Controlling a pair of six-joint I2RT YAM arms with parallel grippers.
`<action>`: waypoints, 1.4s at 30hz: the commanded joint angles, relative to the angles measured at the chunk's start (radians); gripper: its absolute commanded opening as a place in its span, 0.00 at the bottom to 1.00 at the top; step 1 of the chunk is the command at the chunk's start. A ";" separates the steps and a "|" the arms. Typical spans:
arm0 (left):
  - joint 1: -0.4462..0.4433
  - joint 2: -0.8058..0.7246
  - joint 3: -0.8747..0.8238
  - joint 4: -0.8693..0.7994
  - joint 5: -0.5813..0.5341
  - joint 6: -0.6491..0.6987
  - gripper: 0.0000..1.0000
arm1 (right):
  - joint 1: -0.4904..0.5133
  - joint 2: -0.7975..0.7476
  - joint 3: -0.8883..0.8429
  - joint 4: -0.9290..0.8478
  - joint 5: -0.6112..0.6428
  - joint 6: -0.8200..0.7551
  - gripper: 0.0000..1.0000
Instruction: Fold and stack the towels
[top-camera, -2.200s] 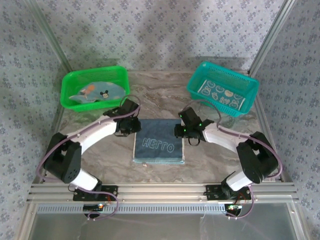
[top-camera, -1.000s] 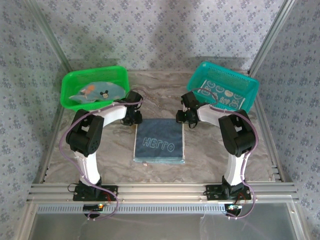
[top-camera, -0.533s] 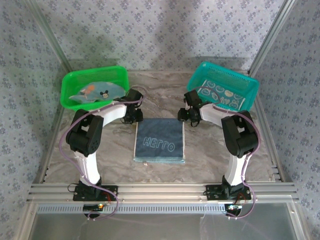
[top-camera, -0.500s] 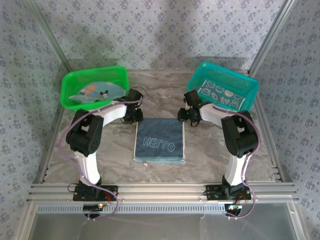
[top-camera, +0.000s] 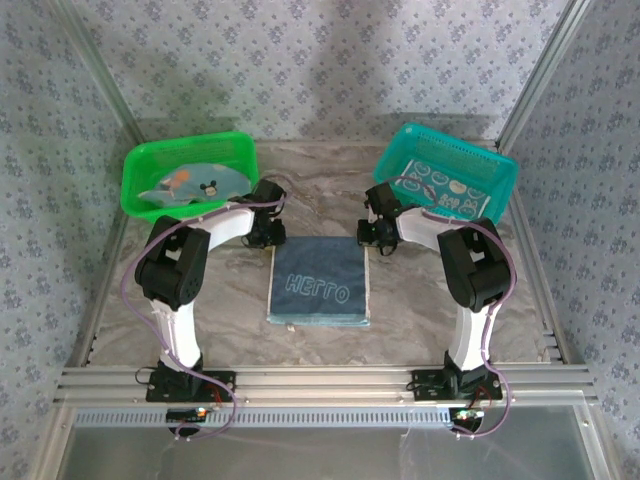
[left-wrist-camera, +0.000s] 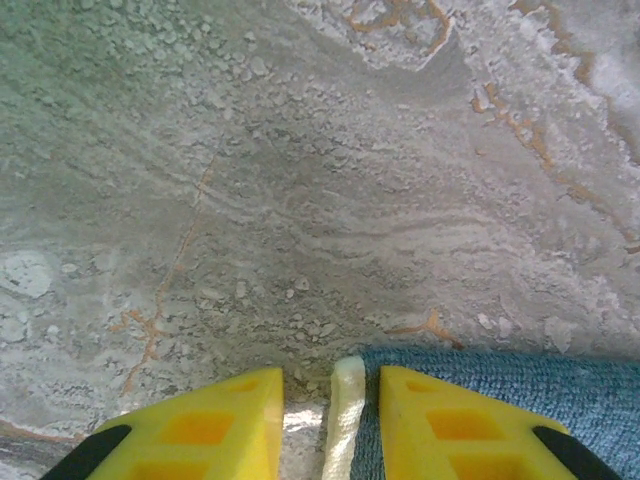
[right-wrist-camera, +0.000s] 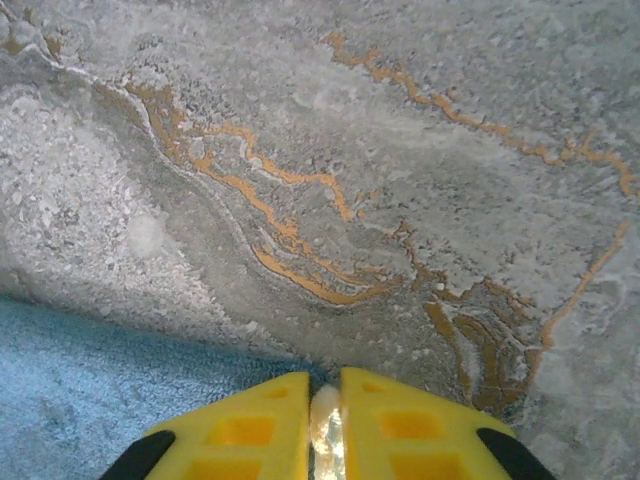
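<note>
The right claw has its yellow fingers closed almost together on a pale bit of hem at a corner of the dark blue towel, which lies in the lower left of the right wrist view. The left claw stands partly open. Its fingers straddle the towel's cream edge with a gap on either side, so nothing is gripped there.

In the top view the two claws sit at the towel's upper corners. The towel lies flat at the middle of the marble table, pale lettering up. The green basket at the upper left holds a light printed towel. The teal basket at the upper right holds a ring-printed towel.
</note>
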 joint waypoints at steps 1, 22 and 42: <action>-0.015 0.036 -0.005 0.016 0.026 -0.010 0.28 | 0.008 0.016 0.001 -0.007 -0.022 -0.009 0.13; -0.034 -0.138 -0.045 -0.003 -0.011 -0.030 0.00 | 0.013 -0.199 -0.075 0.041 -0.018 -0.046 0.00; -0.208 -0.492 -0.468 0.214 -0.242 -0.113 0.00 | 0.147 -0.574 -0.498 0.239 0.109 -0.077 0.00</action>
